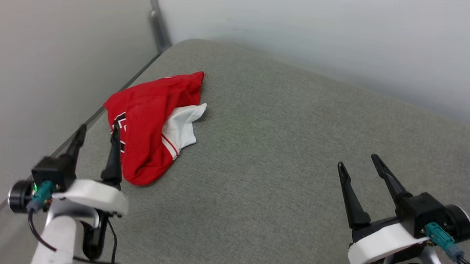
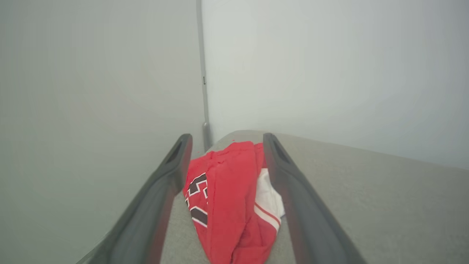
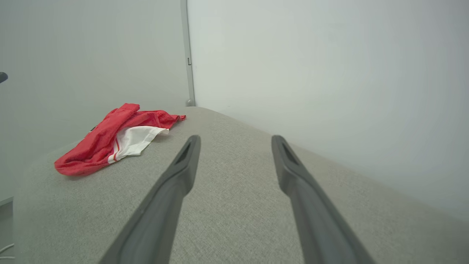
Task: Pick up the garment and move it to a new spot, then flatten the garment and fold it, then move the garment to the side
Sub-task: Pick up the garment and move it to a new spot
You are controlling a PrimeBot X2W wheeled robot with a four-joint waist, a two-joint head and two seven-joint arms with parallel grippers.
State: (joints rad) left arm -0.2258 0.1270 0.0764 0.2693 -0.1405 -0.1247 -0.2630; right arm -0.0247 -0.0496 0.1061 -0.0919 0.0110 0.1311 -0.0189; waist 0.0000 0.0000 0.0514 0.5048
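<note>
Fingers (image 1: 114, 154) of the left gripper (image 1: 99, 128) were spread fully apart at the near left, and nothing was held between them. Just beyond them the garment (image 1: 148, 116) was seen, crumpled in a heap at the left edge of the grey cushion (image 1: 282, 150), toward its far left corner. Red cloth was uppermost, black and white lettering was shown on its left side, and a white sleeve with red stripes was turned out on its right. Well apart, at the near right, the right gripper (image 1: 357, 161) was likewise wide open and empty.
</note>
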